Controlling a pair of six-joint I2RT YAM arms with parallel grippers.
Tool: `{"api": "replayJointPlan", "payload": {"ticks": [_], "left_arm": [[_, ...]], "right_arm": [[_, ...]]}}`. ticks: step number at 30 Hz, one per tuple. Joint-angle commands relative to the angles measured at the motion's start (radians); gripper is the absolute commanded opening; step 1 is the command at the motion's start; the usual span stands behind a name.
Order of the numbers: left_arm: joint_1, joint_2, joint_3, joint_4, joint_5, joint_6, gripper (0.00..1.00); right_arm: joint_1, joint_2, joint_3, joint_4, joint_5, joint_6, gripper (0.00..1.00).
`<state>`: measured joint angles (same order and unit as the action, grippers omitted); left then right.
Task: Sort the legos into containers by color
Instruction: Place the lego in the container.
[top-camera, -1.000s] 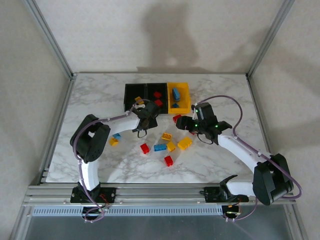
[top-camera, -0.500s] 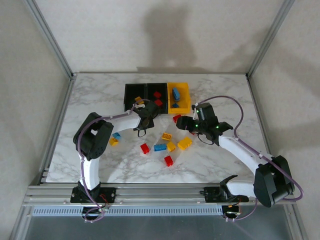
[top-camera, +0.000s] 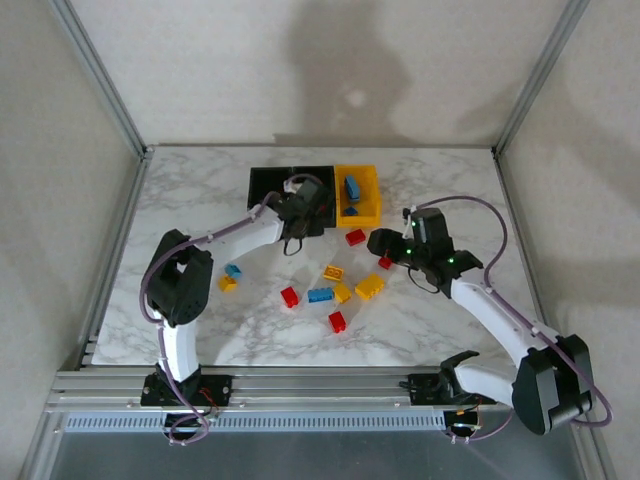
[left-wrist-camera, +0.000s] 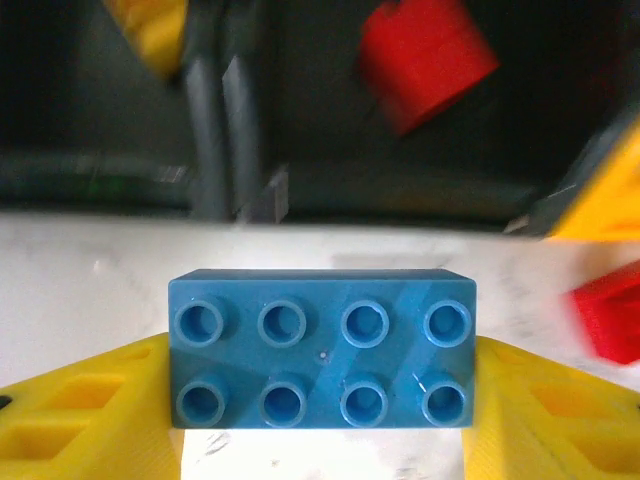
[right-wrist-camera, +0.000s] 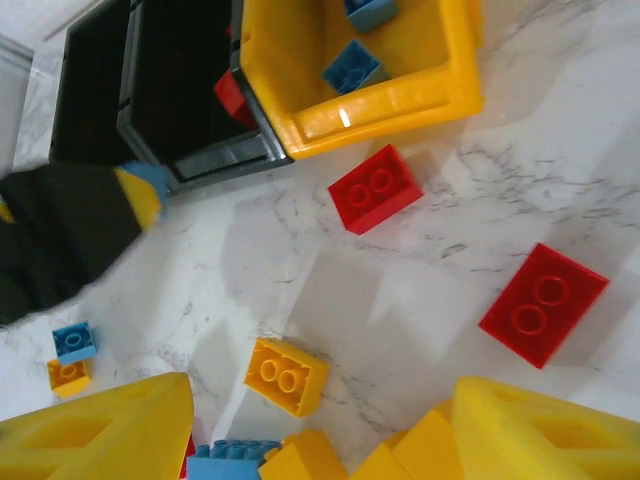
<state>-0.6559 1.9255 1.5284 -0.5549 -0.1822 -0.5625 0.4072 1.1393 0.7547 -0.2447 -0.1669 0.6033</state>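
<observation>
1. Blue brick (left-wrist-camera: 322, 350) is clamped in the left gripper (left-wrist-camera: 320, 425). The yellow fingers (left-wrist-camera: 80, 420) press its two short ends, with the studs facing the wrist camera.
2. Looks: two rows of four studs, glossy, with faint scuffs on top.
3. Handling, my guess: light, stiff, hard plastic, not fragile. The smooth sides may slip, so pinch flat opposite faces squarely, never the studs.
4. Just past those fingertips is the table (left-wrist-camera: 100, 280), then the black bins (left-wrist-camera: 380, 185). A red brick (left-wrist-camera: 425, 55) lies in the bin ahead and a yellow brick (left-wrist-camera: 150, 35) in the one ahead-left. The yellow bin (left-wrist-camera: 610, 190) shows a corner ahead-right.
5. Judged: blue goes with the other blues, so the release belongs to the right of where these fingers point.
6. Right gripper (right-wrist-camera: 322, 400): fingers apart, nothing gripped. A brick cluster (right-wrist-camera: 320, 458) lies between the tips.
7. Ahead of it: a loose yellow brick (right-wrist-camera: 287, 375), then loose red bricks (right-wrist-camera: 377, 187). Farthest is the yellow bin holding blue bricks (right-wrist-camera: 352, 65).
</observation>
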Motion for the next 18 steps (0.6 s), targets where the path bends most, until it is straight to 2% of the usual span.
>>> {"api": "replayJointPlan", "payload": {"ticks": [1, 8, 12, 14, 18], "left_arm": [[-0.017, 0.069, 0.169, -0.09, 0.017, 0.181, 0.57], [-0.052, 0.263, 0.54, -0.21, -0.022, 0.441, 0.59], [-0.059, 0.379, 0.748, -0.274, -0.021, 0.508, 0.59], [-0.059, 0.415, 0.808, -0.278, -0.024, 0.518, 0.6], [-0.062, 0.433, 0.808, -0.224, 0.011, 0.552, 0.6]], "right_arm": [[-0.03, -0.054, -0.039, -0.037, 0.012, 0.029, 0.69], [-0.049, -0.134, -0.083, -0.073, 0.031, 0.05, 0.69], [-0.055, -0.158, -0.093, -0.092, 0.038, 0.053, 0.69], [-0.059, -0.169, -0.095, -0.099, 0.04, 0.053, 0.69], [-0.065, -0.178, -0.103, -0.101, 0.038, 0.053, 0.69]]}}
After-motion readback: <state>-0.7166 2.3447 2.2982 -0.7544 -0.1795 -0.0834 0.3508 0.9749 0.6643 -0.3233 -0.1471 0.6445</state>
